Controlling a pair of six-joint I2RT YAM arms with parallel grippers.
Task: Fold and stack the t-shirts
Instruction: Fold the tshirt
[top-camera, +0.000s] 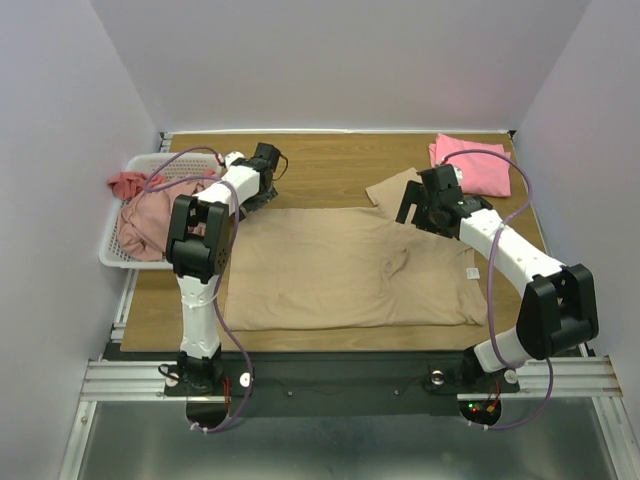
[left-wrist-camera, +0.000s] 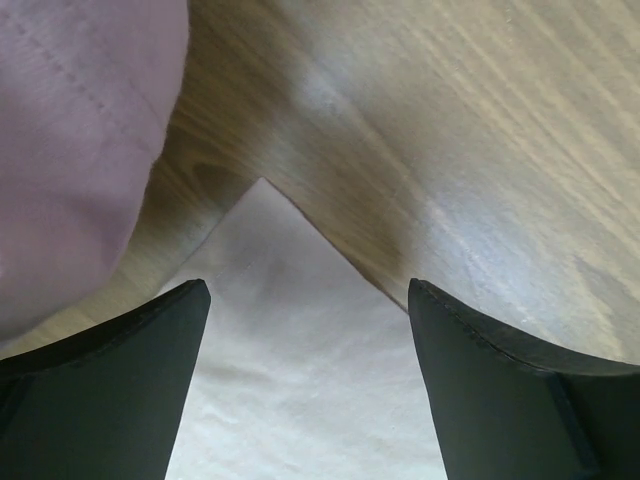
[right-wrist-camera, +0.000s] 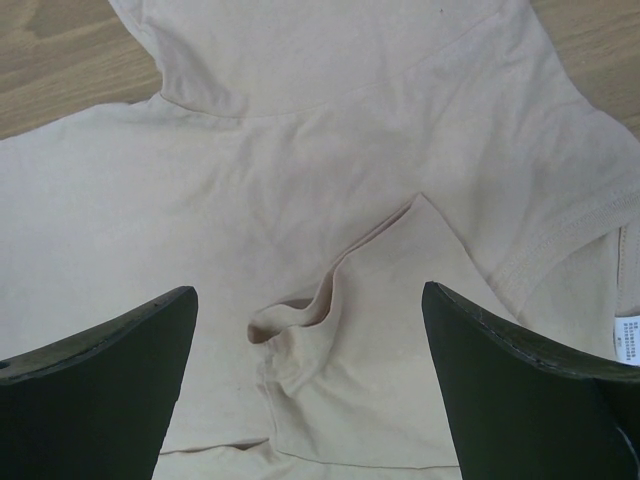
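One pink t-shirt (top-camera: 470, 165) | top view only | folded, far right

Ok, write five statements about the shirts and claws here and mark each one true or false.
1. The tan t-shirt lies spread out on the table. True.
2. The bright pink t-shirt sits in the basket. False: it lies folded on the table's far right corner.
3. The right claw is shut on the tan t-shirt. False: its jaws stand open above the cloth.
4. The left claw is open over a corner of the tan t-shirt. True.
5. The basket is empty. False: it holds a dusty-pink shirt and a salmon-red shirt.
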